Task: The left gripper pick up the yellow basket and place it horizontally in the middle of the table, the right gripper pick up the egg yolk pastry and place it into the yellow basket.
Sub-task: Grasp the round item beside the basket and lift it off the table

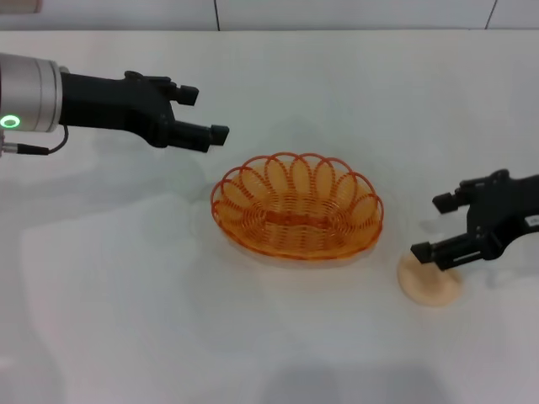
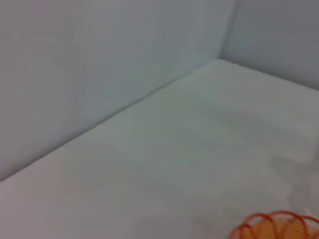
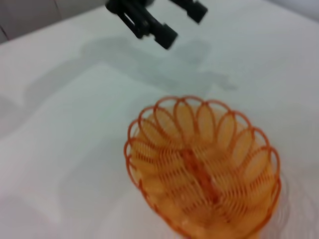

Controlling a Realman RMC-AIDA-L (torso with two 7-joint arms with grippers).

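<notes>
The yellow basket (image 1: 297, 206) sits flat on the white surface (image 1: 126, 320), roughly in the middle, its long side running left to right and its looped rim facing up; nothing lies inside it. My left claw (image 1: 202, 114) hangs above the surface to the far left of the basket, clear of its rim, with its two black fingers spread apart and nothing between them. From my right wrist I see that same claw (image 3: 174, 22) beyond the basket (image 3: 204, 169), and from my left wrist only a sliver of the basket's rim (image 2: 276, 226) shows at the edge. My right claw (image 1: 434, 225) is low on the right side, its fingers parted and holding nothing; the nearer finger reaches over the far edge of the egg yolk pastry (image 1: 429, 282). The pastry rests on the surface just beside the basket's near right end, apart from it.
</notes>
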